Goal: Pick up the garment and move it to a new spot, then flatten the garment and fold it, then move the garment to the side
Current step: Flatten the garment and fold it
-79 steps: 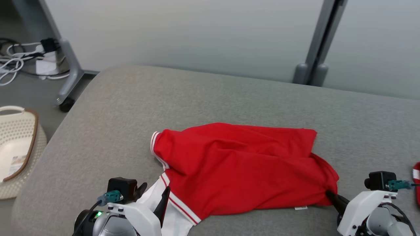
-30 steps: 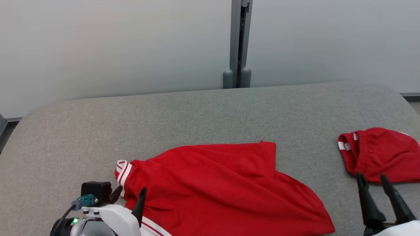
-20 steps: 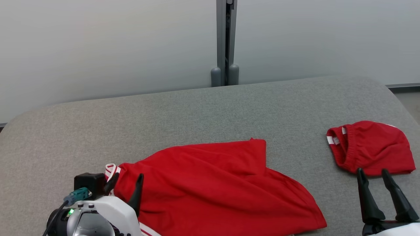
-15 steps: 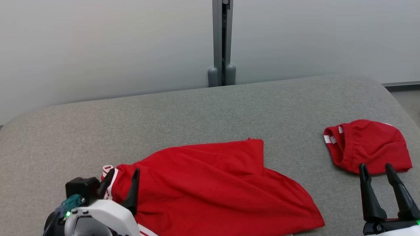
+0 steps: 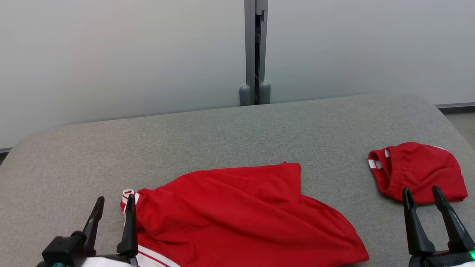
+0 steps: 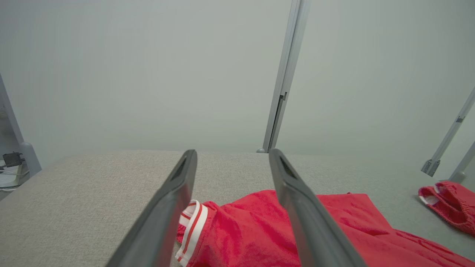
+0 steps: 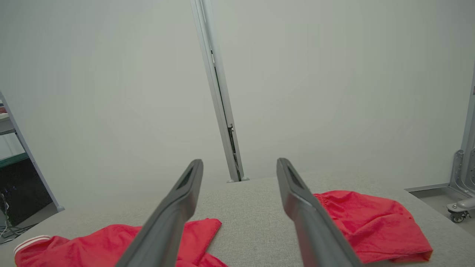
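Garment: the red garment (image 5: 237,211) lies spread and wrinkled on the grey cushion (image 5: 222,129), in front of the grey post (image 5: 254,55), at the near edge.
Garment edges: the white-striped cuff (image 5: 128,195) ends well left of the post. The far hem runs straight to a corner just right of the post's line. The right side slopes down towards the near edge.
Left gripper (image 5: 115,199): jaws apart and empty, well left of the post, at the cuff. I cannot tell whether a finger touches it.
Right gripper (image 5: 421,190): jaws apart and empty, far right of the post.
Second red garment (image 5: 419,167): bunched, far right of the post, near the cushion's right edge and apart from the first.
Open room: bare cushion from the far hem back to the post, left of the cuff, and between the two garments.
Change: half a second ago the left gripper's white wrist showed and its fingers leaned over the cuff. Now they stand straighter and lower. The garment keeps its shape. The camera has shifted slightly.
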Controlling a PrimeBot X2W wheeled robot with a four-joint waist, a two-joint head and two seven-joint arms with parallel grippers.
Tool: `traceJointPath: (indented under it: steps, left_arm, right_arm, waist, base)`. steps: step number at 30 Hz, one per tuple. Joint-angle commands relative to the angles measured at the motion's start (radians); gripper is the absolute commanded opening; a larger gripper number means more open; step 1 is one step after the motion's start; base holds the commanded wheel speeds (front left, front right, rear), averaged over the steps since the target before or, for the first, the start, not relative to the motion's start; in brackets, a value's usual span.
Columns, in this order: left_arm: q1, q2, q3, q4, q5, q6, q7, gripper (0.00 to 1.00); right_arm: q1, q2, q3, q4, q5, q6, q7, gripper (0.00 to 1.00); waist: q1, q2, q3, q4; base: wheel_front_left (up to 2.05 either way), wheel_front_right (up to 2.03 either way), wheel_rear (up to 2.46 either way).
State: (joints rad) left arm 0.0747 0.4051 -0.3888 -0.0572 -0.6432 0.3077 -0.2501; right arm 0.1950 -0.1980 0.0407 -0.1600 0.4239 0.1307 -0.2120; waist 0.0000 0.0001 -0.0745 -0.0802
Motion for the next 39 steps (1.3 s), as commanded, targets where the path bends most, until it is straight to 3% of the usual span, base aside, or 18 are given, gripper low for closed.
traceJointPath:
  steps: [1, 16, 25, 39]
  left_arm:
    - [0.018, -0.006, 0.015, -0.010, 0.012, -0.008, -0.009, 1.00]
    - [0.096, -0.097, 0.112, 0.034, 0.132, -0.126, -0.016, 1.00]
    - [0.085, -0.125, 0.131, 0.065, 0.161, -0.157, -0.016, 1.00]
    - [0.070, -0.135, 0.142, 0.084, 0.166, -0.168, -0.016, 1.00]
  right_arm:
    - [0.012, -0.009, -0.001, 0.002, 0.005, 0.001, -0.010, 1.00]
    - [0.029, -0.009, 0.012, 0.072, 0.022, 0.001, -0.014, 1.00]
    - [0.010, -0.013, 0.015, 0.077, 0.019, 0.001, -0.011, 1.00]
    - [0.008, -0.014, 0.006, 0.077, 0.023, 0.001, -0.008, 1.00]
  waist:
    - [0.0000, -0.0001, -0.006, 0.006]
    - [0.0000, -0.0001, -0.014, 0.031]
    - [0.0000, -0.0001, -0.012, 0.036]
    - [0.0000, -0.0001, -0.011, 0.032]
  base:
    - [0.00, 0.00, 0.00]
    - [0.00, 0.00, 0.00]
    - [0.00, 0.00, 0.00]
    - [0.00, 0.00, 0.00]
